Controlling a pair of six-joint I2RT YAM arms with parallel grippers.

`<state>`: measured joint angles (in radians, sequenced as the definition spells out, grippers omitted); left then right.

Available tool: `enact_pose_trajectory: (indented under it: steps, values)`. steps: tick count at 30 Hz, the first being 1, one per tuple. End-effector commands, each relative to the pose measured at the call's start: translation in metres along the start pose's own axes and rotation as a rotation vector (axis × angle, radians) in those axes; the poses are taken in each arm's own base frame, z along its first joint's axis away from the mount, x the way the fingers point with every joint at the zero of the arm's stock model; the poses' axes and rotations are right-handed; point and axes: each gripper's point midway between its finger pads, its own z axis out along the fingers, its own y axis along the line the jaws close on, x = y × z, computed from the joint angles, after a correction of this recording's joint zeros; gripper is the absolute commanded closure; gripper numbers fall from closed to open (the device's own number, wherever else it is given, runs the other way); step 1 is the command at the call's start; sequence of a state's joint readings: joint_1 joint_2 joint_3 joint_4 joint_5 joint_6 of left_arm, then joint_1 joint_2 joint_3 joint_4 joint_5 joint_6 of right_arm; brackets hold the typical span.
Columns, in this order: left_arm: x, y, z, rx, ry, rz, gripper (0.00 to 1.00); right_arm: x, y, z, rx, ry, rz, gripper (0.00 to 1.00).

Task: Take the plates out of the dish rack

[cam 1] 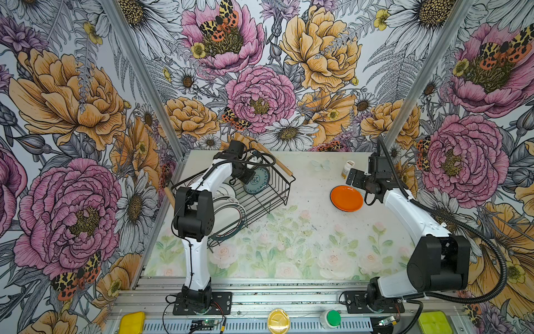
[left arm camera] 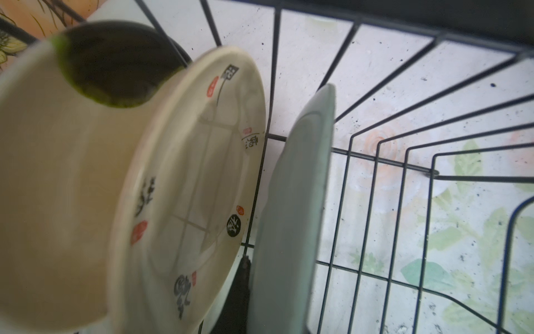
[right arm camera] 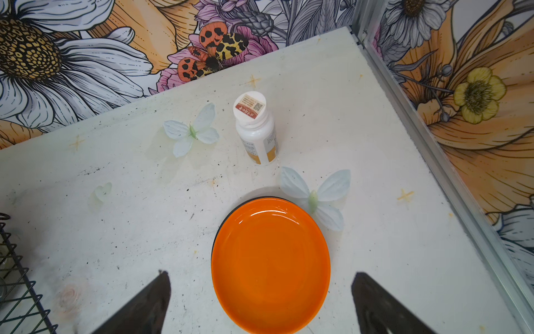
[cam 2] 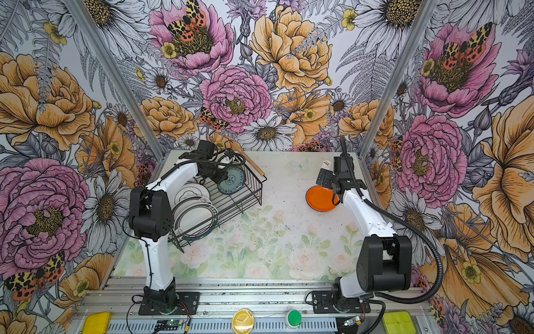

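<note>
The dish rack (cam 1: 284, 191) (cam 2: 255, 188) stands at the back left with several plates upright in it. My left gripper (cam 1: 248, 175) reaches into it and is shut on a teal patterned plate (cam 1: 257, 180) (cam 2: 232, 180). In the left wrist view this plate (left arm camera: 291, 217) shows edge-on, with one dark finger (left arm camera: 243, 277) against it; the other finger is hidden. Beside it stands a white plate with characters (left arm camera: 202, 173). An orange plate (cam 1: 346, 198) (right arm camera: 270, 263) lies flat on the table. My right gripper (cam 1: 354, 177) (right arm camera: 261, 274) hovers open above it.
A small white pill bottle (cam 1: 346, 169) (right arm camera: 255, 130) stands just behind the orange plate. White plates with dark rims (cam 1: 228, 214) fill the rack's near end. A dark edge shows under the orange plate. The right wall post (right arm camera: 433, 150) runs close by.
</note>
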<state>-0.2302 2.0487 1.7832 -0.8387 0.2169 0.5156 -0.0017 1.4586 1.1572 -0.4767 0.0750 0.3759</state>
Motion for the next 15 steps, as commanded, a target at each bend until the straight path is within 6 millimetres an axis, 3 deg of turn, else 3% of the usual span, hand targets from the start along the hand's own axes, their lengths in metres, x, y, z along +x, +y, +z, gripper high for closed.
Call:
enact_pose_trajectory:
  steps: [1,9,15]
  values:
    - [-0.017,-0.004,-0.043,-0.019,-0.076,0.022,1.0,-0.009,0.0,-0.011,-0.009,-0.045,0.014,0.01]
    - [-0.029,-0.002,-0.09,-0.096,-0.136,0.035,1.0,-0.012,-0.003,-0.022,-0.017,-0.069,0.018,0.01]
    - [-0.067,0.003,-0.168,-0.249,-0.287,0.02,1.0,-0.011,-0.004,-0.027,-0.024,-0.078,0.022,0.01]
